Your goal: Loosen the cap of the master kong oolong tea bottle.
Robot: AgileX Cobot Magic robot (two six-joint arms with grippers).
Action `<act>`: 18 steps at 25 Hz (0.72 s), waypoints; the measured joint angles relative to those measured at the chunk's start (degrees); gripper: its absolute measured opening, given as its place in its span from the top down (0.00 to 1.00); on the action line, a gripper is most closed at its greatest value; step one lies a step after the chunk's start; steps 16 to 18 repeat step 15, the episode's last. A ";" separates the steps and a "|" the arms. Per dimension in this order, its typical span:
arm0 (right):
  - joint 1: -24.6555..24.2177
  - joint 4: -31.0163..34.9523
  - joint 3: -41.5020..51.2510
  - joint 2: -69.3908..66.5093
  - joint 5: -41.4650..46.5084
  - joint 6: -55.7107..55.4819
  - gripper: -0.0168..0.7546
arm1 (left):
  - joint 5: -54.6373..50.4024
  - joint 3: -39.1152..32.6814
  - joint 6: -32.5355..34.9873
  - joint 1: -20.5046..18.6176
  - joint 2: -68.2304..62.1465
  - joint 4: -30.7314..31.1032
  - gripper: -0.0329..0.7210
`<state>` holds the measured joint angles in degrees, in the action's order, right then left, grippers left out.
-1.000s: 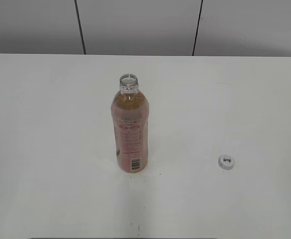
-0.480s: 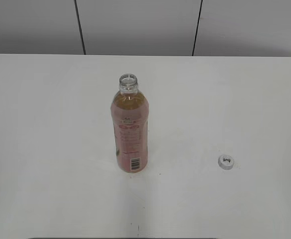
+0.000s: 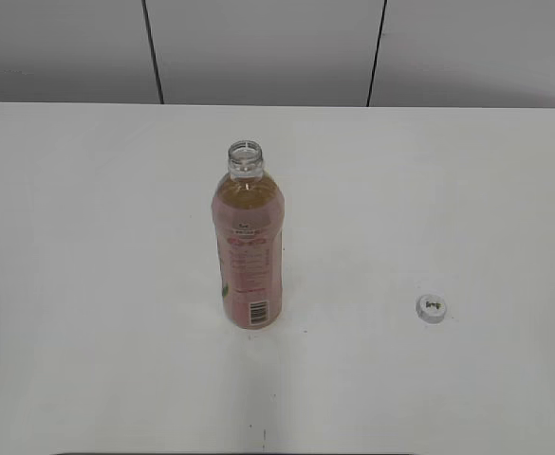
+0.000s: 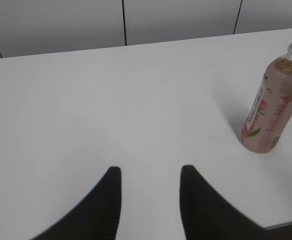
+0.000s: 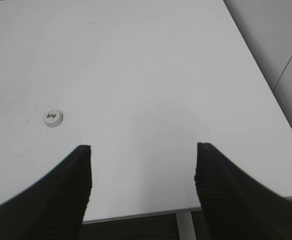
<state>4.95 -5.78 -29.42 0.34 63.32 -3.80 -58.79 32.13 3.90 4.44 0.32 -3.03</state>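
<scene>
The left gripper (image 4: 149, 172) held its fingers (image 4: 111, 200) apart over bare worktop (image 3: 87, 237), gripping nothing. The master kong oolong tea bottle (image 3: 249, 248) stood upright near the worktop's centre with its neck uncapped. The cap (image 3: 432, 308) lay well apart to the bottle's right, top up, and the right gripper (image 5: 142, 147) was spread wide and empty.

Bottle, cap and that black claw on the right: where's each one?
bottle (image 3: 249, 256), exterior view, on its pink label
cap (image 3: 432, 308), exterior view, on its top
right gripper (image 5: 142, 172), right wrist view, midway between its fingertips
</scene>
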 joint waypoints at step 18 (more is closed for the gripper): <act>-0.09 0.00 0.00 0.00 0.00 0.00 0.34 | 0.00 0.00 0.00 0.00 0.00 0.00 0.64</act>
